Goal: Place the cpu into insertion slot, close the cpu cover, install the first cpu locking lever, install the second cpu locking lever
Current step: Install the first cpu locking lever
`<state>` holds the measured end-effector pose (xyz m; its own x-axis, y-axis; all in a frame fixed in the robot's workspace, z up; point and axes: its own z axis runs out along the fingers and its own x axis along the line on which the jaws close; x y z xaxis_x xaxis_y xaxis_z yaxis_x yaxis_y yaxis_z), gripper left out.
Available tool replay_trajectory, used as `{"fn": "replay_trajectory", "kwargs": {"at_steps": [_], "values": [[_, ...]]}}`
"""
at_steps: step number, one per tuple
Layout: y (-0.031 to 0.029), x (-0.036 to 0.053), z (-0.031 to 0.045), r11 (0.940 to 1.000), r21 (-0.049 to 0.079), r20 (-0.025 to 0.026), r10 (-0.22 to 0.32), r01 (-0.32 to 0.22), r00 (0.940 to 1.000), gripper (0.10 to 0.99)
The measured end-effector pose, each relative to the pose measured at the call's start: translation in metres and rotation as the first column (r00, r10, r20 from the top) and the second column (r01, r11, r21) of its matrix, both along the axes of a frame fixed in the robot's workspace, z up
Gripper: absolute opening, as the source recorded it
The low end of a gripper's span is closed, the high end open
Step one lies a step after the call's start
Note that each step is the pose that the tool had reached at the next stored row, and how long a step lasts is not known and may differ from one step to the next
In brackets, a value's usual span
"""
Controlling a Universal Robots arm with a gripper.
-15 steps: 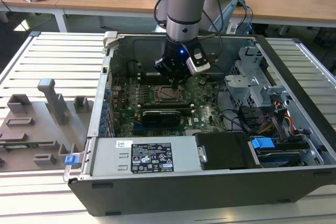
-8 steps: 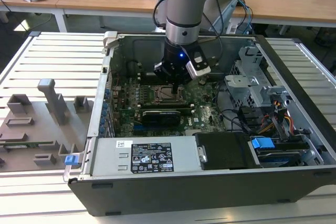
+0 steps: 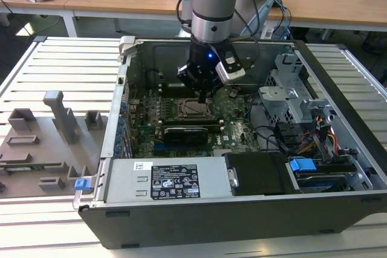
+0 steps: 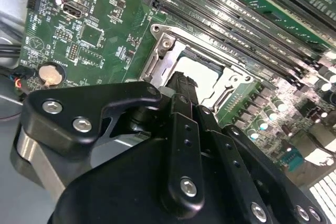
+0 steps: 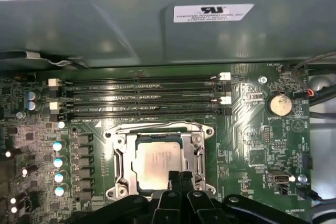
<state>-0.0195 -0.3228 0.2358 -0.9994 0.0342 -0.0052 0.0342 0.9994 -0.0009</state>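
The cpu (image 5: 155,159) lies flat in the insertion slot (image 3: 192,109) on the green board, its pale silver top showing. Around it the cpu cover (image 5: 198,148) lies down as a silver frame, with the chip showing through its opening. My gripper (image 5: 180,174) hangs just over the socket, its two black fingers pressed together with nothing between them. In the exterior view the gripper (image 3: 202,97) points straight down at the socket inside the open computer case. In the second wrist view the fingertips (image 4: 181,81) cover part of the cpu cover (image 4: 157,59).
Long black memory slots (image 5: 142,98) run beside the socket, and a coin battery (image 5: 278,104) sits nearby. The case wall (image 5: 157,30) stands close behind. A power supply (image 3: 163,182) and drive cage (image 3: 284,98) fill the case. A grey fixture tray (image 3: 48,143) lies on the exterior view's left.
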Motion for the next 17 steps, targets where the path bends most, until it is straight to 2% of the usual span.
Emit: {"fn": "replay_trajectory", "kwargs": {"at_steps": [17], "values": [[0.0,0.0,0.0343,0.9998,-0.022,0.0,0.0,0.0,1.0,0.106]]}}
